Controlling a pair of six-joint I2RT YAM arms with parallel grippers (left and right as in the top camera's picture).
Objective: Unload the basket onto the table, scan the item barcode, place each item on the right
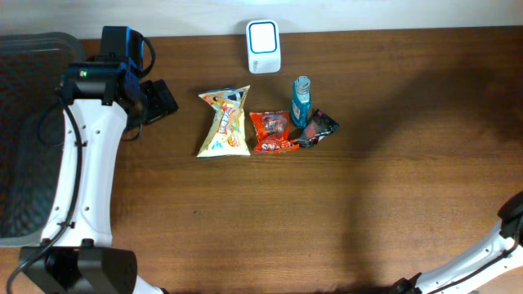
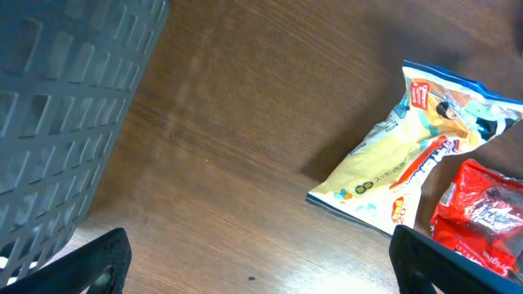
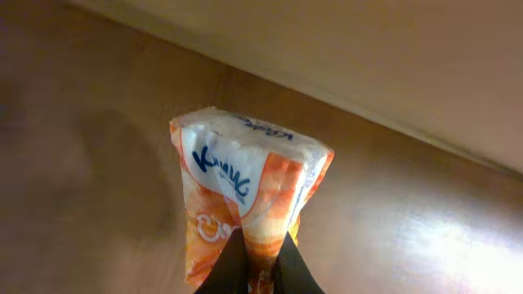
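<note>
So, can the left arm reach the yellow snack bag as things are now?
Probably yes: the left gripper is open and empty, and the yellow snack bag lies close, with nothing between them.

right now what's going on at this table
The right end effector is shut on an orange and white packet, pinching it by one end. The left end effector hangs open over the table beside a yellow snack bag, holding nothing. A red packet, a blue bottle and a dark packet lie next to that bag. A white device, probably the scanner, sits at the far edge.
</note>
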